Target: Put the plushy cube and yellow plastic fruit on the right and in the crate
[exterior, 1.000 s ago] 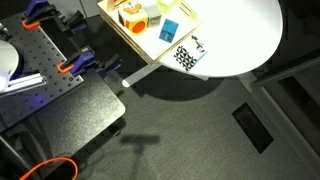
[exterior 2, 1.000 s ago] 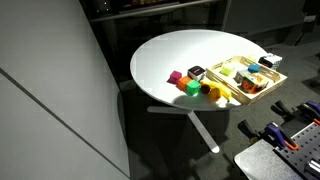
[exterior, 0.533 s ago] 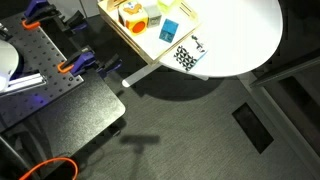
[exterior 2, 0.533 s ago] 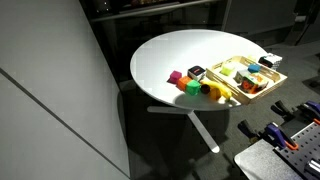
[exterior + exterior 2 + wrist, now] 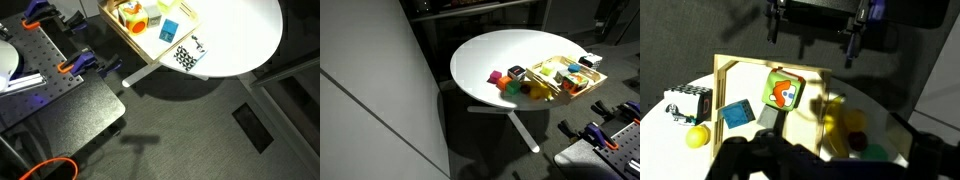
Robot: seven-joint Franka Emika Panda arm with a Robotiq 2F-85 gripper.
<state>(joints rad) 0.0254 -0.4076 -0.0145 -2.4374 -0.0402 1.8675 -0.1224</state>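
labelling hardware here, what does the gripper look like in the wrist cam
The gripper is black: dark shapes along the picture's bottom edge, in the foreground. A small blue-purple patch sits on a clamp at the top edge. No markings or cables are legible.

A robotics lab or workshop is suggested. A black perforated mounting plate [image 5: 40, 55] is seen, with spring clamps [image 5: 72, 66] gripped onto its edge and an orange cable [image 5: 52, 165] looped nearby. Dark grey carpet [image 5: 200, 140] with a floor hatch [image 5: 250, 127] is laid, as in an office building. A round white worktop [image 5: 495, 50] on a pedestal and a plain grey partition [image 5: 370, 100] are shown.
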